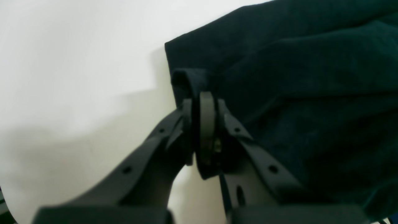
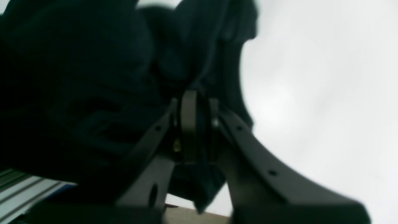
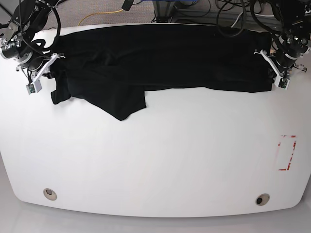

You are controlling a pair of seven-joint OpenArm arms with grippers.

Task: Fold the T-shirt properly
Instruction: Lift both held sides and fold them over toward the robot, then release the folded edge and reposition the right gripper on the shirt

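- Here, the plain black, soft, matte short-sleeved T-shirt stretches in a long band across the top of the base view, reaching nearly from the left edge to the right edge of the white, round-cornered table.
- In that view a loose flap of the cloth hangs down to a point in the upper left part of the frame, and a smaller fold sags just beside my right-arm jaws at far left.
- My left gripper sits at the upper right of the base view, pressed against the end of the T-shirt.
- In the left wrist view my left jaws are pinched together on a corner of the dark cloth, which rises from the centre and fills the right half of the frame; bare white tabletop fills the left half.
- My right gripper sits at the upper left of the base view, at the other end of the T-shirt.
- In the right wrist view my right jaws are clamped on a bunched fold of the black fabric, which fills the left and centre of the frame, with white surface at right.
- A red dashed rectangle is marked on the table at the right of the base view, well apart from the T-shirt.
- Two small round fittings sit near the table's lower edge, one lower left, one lower right.
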